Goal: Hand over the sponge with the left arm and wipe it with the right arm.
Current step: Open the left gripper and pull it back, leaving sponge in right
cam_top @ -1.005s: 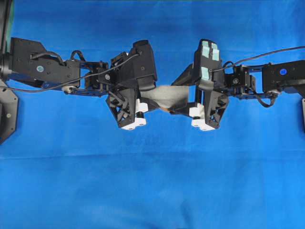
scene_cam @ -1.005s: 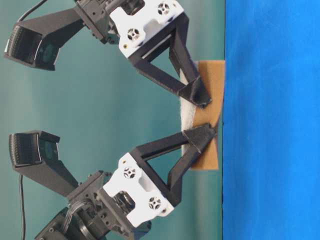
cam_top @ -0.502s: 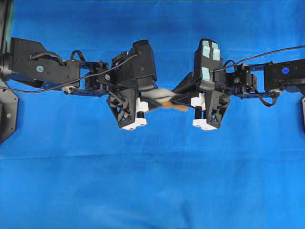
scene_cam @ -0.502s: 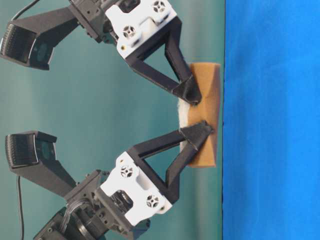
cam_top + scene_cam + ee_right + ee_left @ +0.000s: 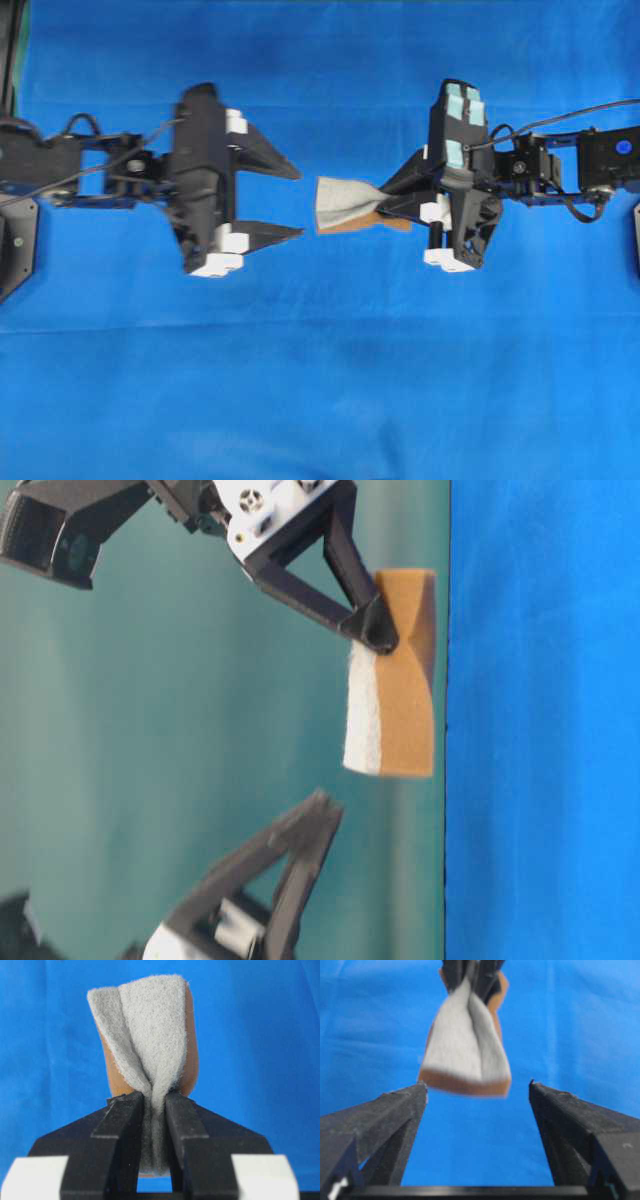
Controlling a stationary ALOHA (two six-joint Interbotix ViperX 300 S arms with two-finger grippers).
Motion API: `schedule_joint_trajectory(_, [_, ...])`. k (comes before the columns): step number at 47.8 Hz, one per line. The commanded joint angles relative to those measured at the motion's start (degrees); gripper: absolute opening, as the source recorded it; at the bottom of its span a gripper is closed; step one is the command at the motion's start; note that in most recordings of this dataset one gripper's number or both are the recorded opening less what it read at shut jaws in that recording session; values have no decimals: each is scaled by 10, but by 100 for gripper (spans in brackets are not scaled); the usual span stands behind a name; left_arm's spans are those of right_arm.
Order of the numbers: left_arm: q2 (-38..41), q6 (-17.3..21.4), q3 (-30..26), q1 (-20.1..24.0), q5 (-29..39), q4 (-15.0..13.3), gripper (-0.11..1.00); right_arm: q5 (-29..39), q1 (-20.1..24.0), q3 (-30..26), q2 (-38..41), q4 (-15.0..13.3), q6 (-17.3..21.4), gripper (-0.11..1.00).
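The sponge (image 5: pixel 345 203), grey-white on top with an orange-brown layer, hangs in the air above the blue cloth. My right gripper (image 5: pixel 388 205), on the arm with teal tape patches (image 5: pixel 458 105), is shut on one end and pinches it into a fold. The right wrist view shows the sponge (image 5: pixel 150 1035) squeezed between that gripper (image 5: pixel 154 1102). My left gripper (image 5: pixel 299 204) is open and empty, a short way to the left of the sponge's free end. In the left wrist view the sponge (image 5: pixel 465 1045) floats just beyond the left gripper (image 5: pixel 477 1092). The table-level view shows the sponge (image 5: pixel 400 680) well above the surface.
The blue cloth (image 5: pixel 320 380) covers the whole table. A black mount (image 5: pixel 15 240) stands at the left edge and another at the right edge (image 5: pixel 636 240). In the table-level view the left gripper's finger (image 5: pixel 300 850) is below the sponge in frame.
My left gripper has opened, let go of the sponge and drawn back to the left. My right gripper has kept the sponge and shifted slightly right.
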Motion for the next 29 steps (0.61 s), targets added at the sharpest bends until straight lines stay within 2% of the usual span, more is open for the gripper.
schedule_joint_trajectory(1, [-37, 0, 20, -3, -27, 1, 78, -4, 0, -3, -16, -1, 1, 20])
schedule_joint_trajectory(7, [-57, 0, 42, -6, -56, 1, 77, -5, 0, -3, -15, -1, 1, 20])
schedule_joint_trajectory(14, [-57, 2, 43, -7, -59, 1, 77, -14, 0, -2, -2, 0, 1, 20])
schedule_joint_trajectory(29, [-55, 3, 43, -7, -60, 1, 77, -82, 3, -4, 105, 0, 1, 20])
